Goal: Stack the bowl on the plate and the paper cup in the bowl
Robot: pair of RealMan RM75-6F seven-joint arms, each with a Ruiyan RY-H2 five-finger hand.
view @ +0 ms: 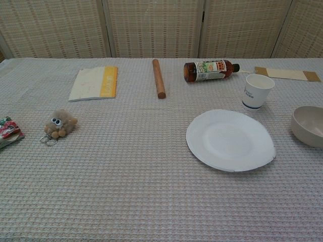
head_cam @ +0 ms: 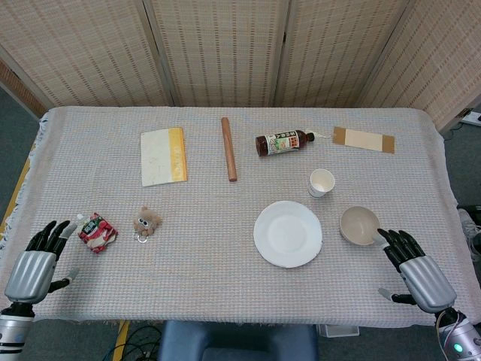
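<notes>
The right hand (head_cam: 412,259) rests near the front right edge of the table (head_cam: 203,286), fingers spread and holding nothing, its fingertips just beside the near rim of the bowl (head_cam: 359,225) without clearly touching it. The left hand (head_cam: 41,252) lies at the opposite front corner, likewise released and empty, its fingertips close to a small red snack packet (head_cam: 97,232); neither hand shows in the chest view. The bowl stands upright on the cloth, just to the right of the white plate (head_cam: 288,233) and apart from it, and the paper cup (head_cam: 321,182) stands upright a little behind the gap between them. Nothing is stacked yet, so the task appears to be at its very start, with the first step, taking the bowl, about to begin. The next move likely calls for the right hand to reach forward, close over the bowl's rim or wall, lift it and carry it left to the middle of the plate; the cup would follow into the bowl. Farther off lie a plush keychain (head_cam: 147,220), a booklet (head_cam: 163,156), a wooden stick (head_cam: 228,148), a bottle (head_cam: 283,142) on its side and a brown card (head_cam: 364,139), none of which the task needs.
</notes>
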